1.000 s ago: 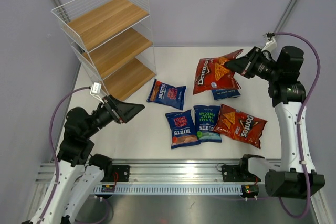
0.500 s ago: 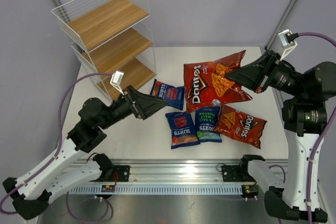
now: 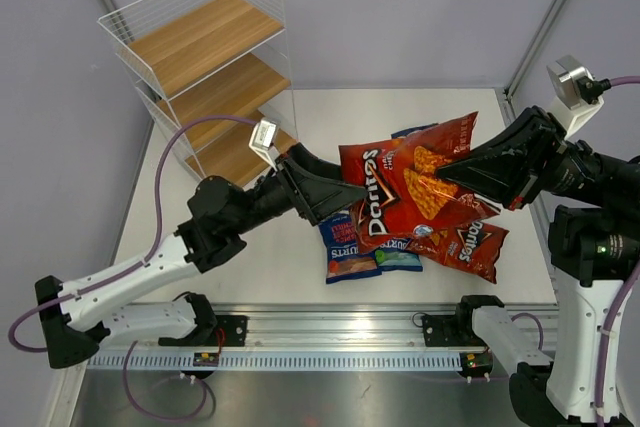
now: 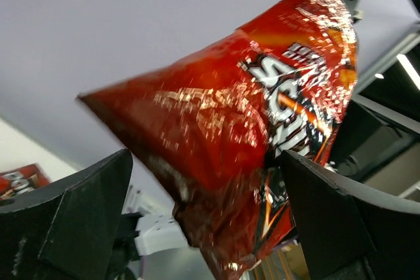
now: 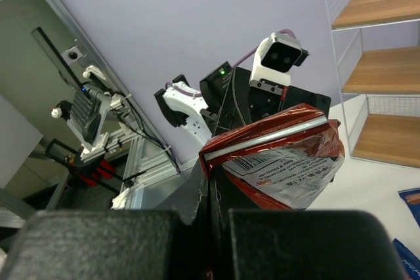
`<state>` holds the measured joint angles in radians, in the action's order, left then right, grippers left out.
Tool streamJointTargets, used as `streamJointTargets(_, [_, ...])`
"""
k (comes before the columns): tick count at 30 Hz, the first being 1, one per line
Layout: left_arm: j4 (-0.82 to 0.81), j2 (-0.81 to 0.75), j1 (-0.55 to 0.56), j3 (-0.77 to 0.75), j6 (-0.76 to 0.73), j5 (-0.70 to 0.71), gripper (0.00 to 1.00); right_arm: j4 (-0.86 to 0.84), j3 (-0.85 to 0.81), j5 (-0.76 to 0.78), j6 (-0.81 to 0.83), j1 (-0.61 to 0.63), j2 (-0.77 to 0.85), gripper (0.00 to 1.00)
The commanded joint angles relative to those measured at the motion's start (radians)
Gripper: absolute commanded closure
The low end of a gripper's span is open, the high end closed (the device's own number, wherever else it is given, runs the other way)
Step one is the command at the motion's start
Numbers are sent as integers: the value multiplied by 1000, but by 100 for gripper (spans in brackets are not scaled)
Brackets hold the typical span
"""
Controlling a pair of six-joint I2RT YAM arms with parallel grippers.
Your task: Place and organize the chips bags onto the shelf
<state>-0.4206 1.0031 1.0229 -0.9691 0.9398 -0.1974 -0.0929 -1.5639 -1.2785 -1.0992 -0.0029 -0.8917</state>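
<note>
I hold one red Doritos bag (image 3: 400,187) clamped in the right gripper (image 3: 448,170), raised over the table (image 3: 280,269), well apart from the three-tier shelf (image 3: 215,77). The left gripper (image 3: 345,202) gapes at its left edge. Beneath lie a second Doritos bag (image 3: 470,245) and several blue bags (image 3: 345,247).

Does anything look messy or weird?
Yes. One Doritos bag dangles tilted in the air, pinched at one edge by the right claw. Under it, the other bags lie in an overlapping jumble, none on the shelf.
</note>
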Motion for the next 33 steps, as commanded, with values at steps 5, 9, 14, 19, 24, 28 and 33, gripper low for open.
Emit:
streamJointTargets(5, [-452, 58, 77, -17, 89, -117, 1, -105, -24, -21, -64, 44, -1, 100])
streamJointTargets(9, [-595, 91, 132, -16, 129, -155, 1, -119, -22, -25, -62, 47, 4, 100])
streamJointTargets(14, [-624, 49, 163, 12, 133, -137, 20, 39, -27, -9, 87, 47, 4, 100])
streamJointTargets(19, [-494, -32, 184, 43, 56, -45, 51, 65, -24, 1, 121, 47, -15, 100])
streamJointTargets(24, [-330, -86, 197, 41, -35, 78, 74, 64, -47, 2, 111, 46, -26, 100])
streamJointTargets(28, [-255, -101, 200, 34, -81, 127, 81, 73, -45, 8, 124, 47, -20, 90])
streamJointTargets(33, [-81, -146, 198, -14, -147, 193, 93, 199, -48, 28, 211, 46, -10, 63])
